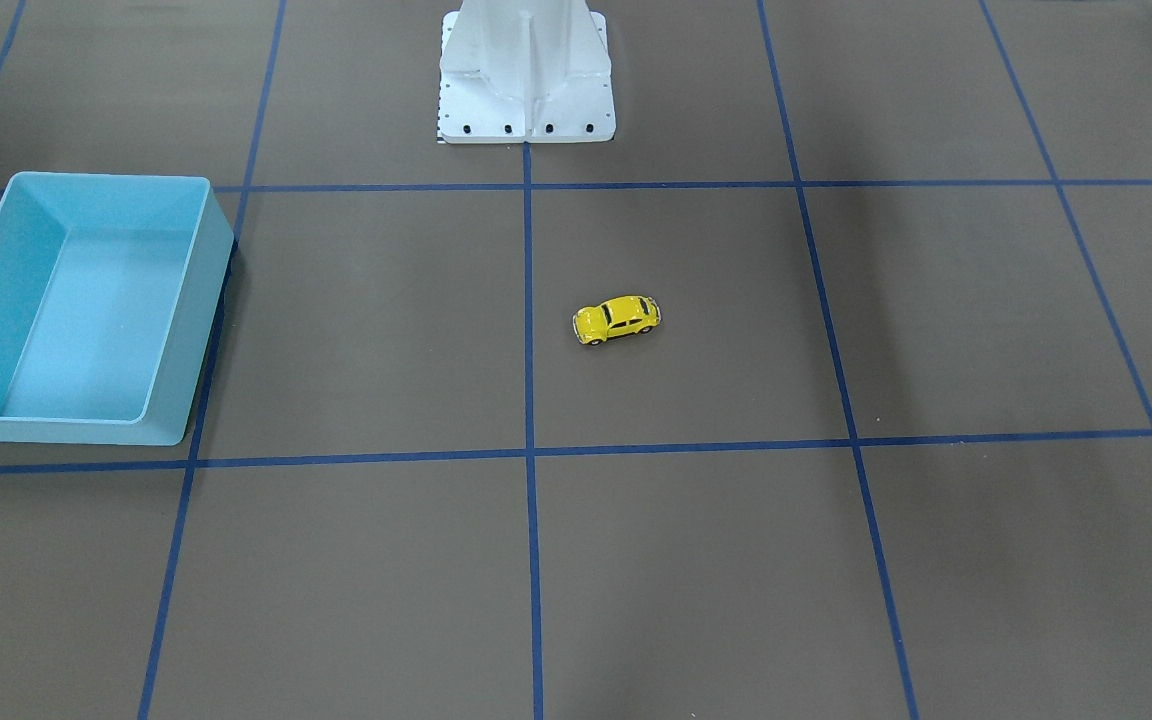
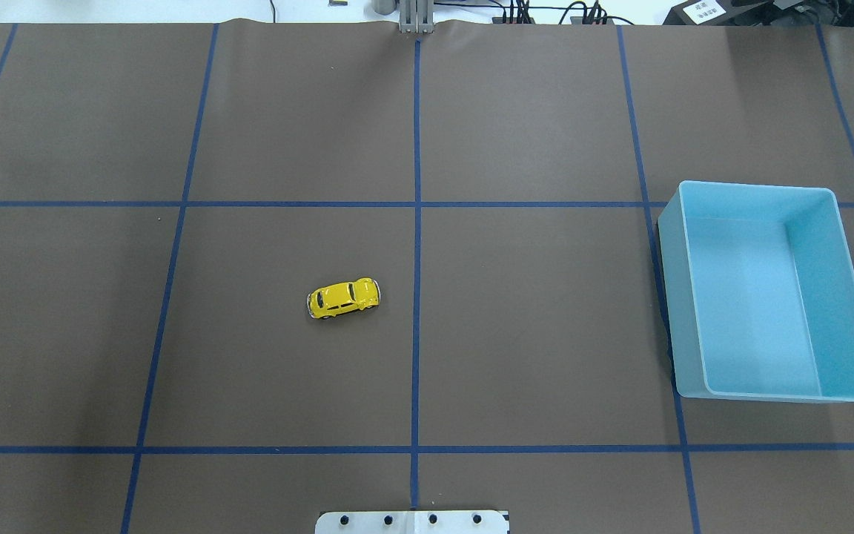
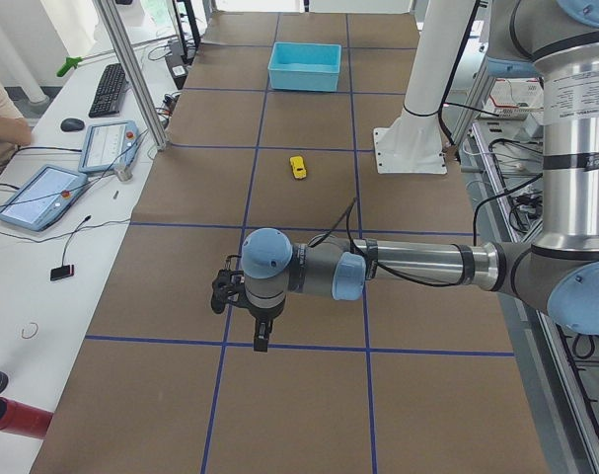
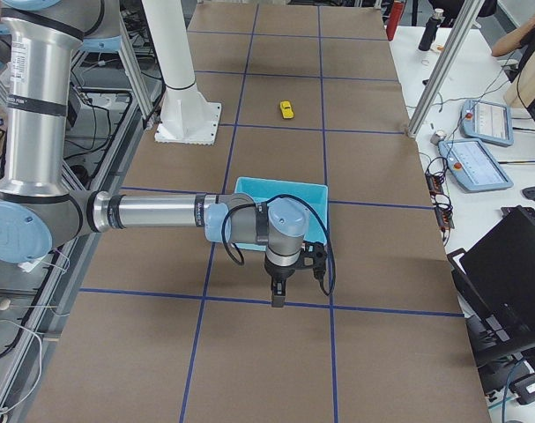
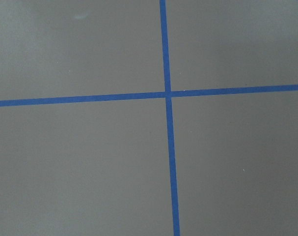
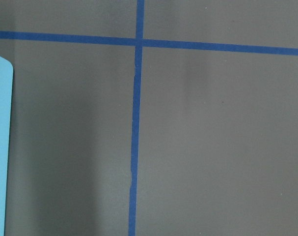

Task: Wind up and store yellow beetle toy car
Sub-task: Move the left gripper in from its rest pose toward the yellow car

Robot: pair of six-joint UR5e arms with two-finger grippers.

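Nothing of the task looks done yet. The brown tabletop (image 2: 531,334) carries the light blue bin (image 2: 768,190) on the robot's right side. The left pincer (image 3: 262,341) and the right pincer (image 4: 278,298) hang above the tabletop, well apart from the toy. I cannot tell whether either is spread or pressed together. The yellow beetle toy car (image 2: 344,297) stands on its wheels near the middle, well apart from the bin, so winding and storing both remain.

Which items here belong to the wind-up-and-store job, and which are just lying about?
For the job:
small glossy yellow Beetle toy car
open light blue plastic bin, the likely storage spot

Just lying about, on the side bench:
black keyboard
blue-framed touchscreen pendant
red cylinder
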